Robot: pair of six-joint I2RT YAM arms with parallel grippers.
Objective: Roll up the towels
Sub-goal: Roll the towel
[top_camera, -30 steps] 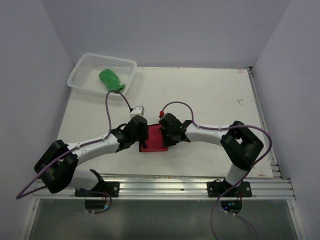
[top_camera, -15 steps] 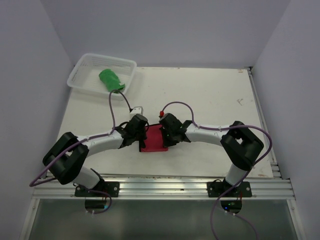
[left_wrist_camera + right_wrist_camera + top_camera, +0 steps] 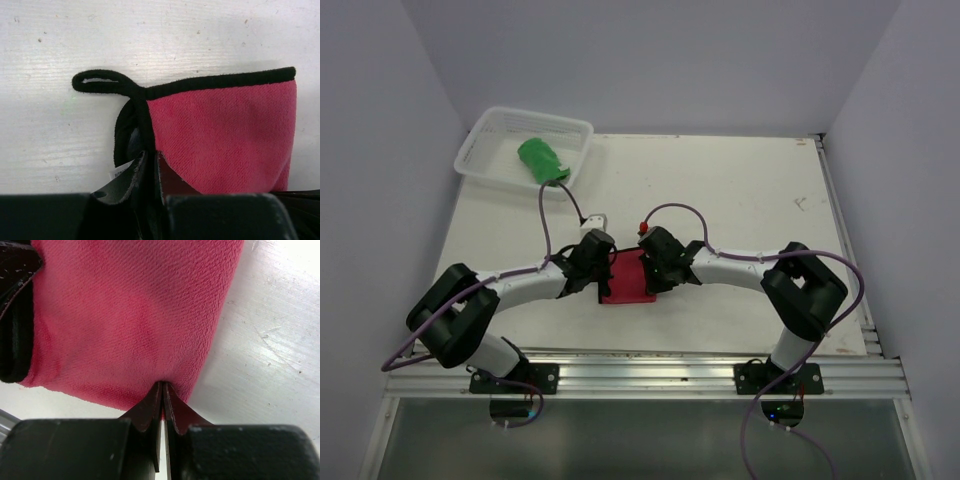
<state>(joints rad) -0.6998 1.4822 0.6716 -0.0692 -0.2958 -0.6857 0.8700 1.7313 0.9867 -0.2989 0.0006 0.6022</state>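
Starting at the left of the top view, we find the white mesh basket (image 3: pixel 480 152) at the table's (image 3: pixel 750 190) far left corner. The green towel (image 3: pixel 541 160) lies bunched inside it, toward its right wall. Nearer the front and about midway across, the left gripper (image 3: pixel 603 272) reaches in from the left and meets the left edge of the red towel (image 3: pixel 628 282), which lies on the table between the two arms.

From the left wrist we see the fingers (image 3: pixel 131 175) brought together on that edge, nipping the cloth where the black trim (image 3: pixel 220 82) turns down the side. A hanging loop (image 3: pixel 97 82) of the same black trim lies flat on the table just beyond the corner. A little of the dark underside shows beside the fingers. The red face spreads away to the right, mostly smooth.

On the towel's right side the right gripper (image 3: pixel 653 270) comes in from the opposite arm. Its wrist view shows the two fingers (image 3: pixel 150 410) pressed together, with only a thin slit between them and a pinch of the red edge caught at their tips. The cloth fans out above them, with a dark strip at its far left. White tabletop shows to its right.
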